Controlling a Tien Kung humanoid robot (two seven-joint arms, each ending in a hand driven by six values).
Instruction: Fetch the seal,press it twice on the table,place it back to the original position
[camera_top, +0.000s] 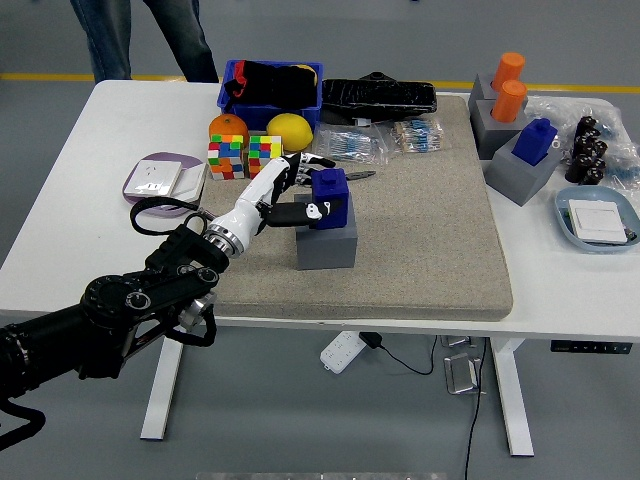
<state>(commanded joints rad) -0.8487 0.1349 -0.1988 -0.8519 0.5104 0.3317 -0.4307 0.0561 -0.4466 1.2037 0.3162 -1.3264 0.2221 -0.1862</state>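
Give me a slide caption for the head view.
Robot's left hand grips the blue block-shaped seal seated in its grey holder.

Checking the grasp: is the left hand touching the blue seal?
Touching. Head view shows the left hand wrapped around the blue seal, thumb across its front.

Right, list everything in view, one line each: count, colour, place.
seal: one, blue, mat centre-left, on a grey block
spare blue seal: one, right, on its grey holder
orange seals: two, far right
mat: one, beige, table centre
cubes: two, multicoloured, left of mat
orange, lemon: one each, behind cubes
bin: one, blue, back left of centre
tray: one, pale blue, right edge
person: legs, far left
left robot hand: white, gripping the seal
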